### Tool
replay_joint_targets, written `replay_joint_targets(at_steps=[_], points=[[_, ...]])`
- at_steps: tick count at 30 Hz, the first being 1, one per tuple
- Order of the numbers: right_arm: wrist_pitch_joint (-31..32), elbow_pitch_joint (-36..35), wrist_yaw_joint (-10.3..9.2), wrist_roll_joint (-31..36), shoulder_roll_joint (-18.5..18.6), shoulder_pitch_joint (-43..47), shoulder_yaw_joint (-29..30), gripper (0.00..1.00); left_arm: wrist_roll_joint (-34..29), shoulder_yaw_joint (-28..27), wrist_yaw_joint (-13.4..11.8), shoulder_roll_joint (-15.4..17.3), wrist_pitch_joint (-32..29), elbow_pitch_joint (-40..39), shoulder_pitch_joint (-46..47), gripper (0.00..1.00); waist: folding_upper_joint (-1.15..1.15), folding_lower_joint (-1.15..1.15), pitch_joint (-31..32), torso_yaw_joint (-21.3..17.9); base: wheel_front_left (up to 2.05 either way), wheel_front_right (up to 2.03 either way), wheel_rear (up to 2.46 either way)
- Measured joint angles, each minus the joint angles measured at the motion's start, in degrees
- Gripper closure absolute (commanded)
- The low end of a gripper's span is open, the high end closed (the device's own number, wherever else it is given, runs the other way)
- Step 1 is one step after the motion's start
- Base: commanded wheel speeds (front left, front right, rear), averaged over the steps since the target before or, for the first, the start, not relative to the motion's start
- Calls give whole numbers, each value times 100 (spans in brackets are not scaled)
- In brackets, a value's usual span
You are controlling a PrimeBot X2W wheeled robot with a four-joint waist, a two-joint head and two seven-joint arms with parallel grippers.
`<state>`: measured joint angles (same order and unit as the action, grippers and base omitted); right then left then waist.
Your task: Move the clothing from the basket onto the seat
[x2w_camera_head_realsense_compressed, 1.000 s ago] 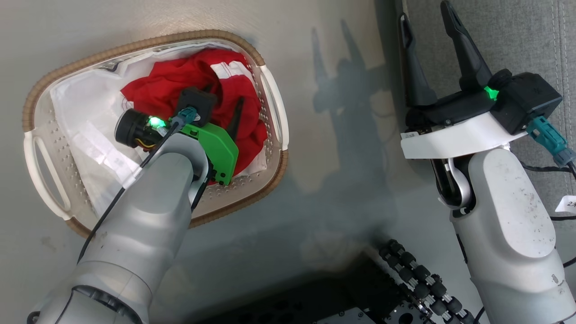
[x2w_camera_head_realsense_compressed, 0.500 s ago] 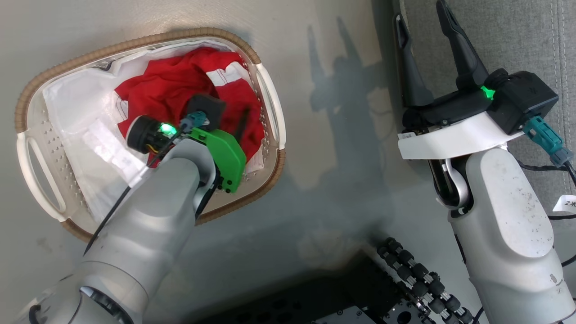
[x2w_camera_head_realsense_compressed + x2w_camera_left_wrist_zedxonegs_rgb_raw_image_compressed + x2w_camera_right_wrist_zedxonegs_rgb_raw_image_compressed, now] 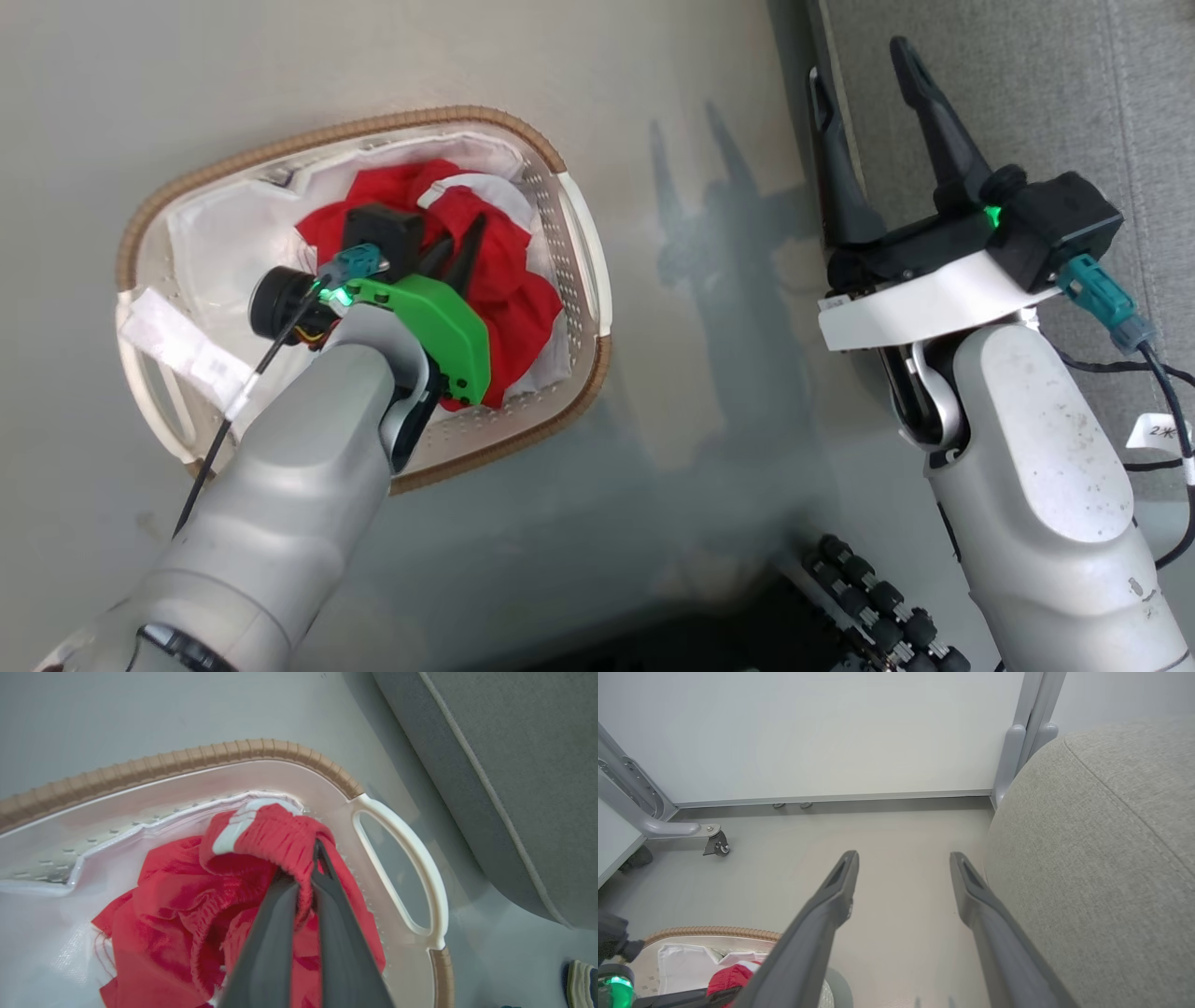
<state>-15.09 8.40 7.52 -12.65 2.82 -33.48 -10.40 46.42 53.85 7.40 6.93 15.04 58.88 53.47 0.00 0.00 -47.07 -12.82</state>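
While my right gripper (image 3: 859, 61) stands spread at upper right, my left gripper (image 3: 462, 235), angled into the basket (image 3: 327, 135), pinches the clothing (image 3: 513, 280).

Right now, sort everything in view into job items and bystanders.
Job: clothing, basket, seat, left gripper shut on the clothing.
Bystanders: open right gripper, grey frame with caster.
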Motion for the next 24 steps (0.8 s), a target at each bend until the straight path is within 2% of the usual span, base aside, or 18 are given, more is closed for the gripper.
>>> replay_joint_targets(at_steps=[12,24], points=[[0,381,0,-41,-1,550,-51,0,-823,-1486,0,231,9,-1033,-1366,100,0,0,1080,226,0,0,0],[0,687,0,52,-3,1169,-79,0,-1720,-2395,0,41,8,-2216,-2374,100,0,0,2232,585,0,0,0]])
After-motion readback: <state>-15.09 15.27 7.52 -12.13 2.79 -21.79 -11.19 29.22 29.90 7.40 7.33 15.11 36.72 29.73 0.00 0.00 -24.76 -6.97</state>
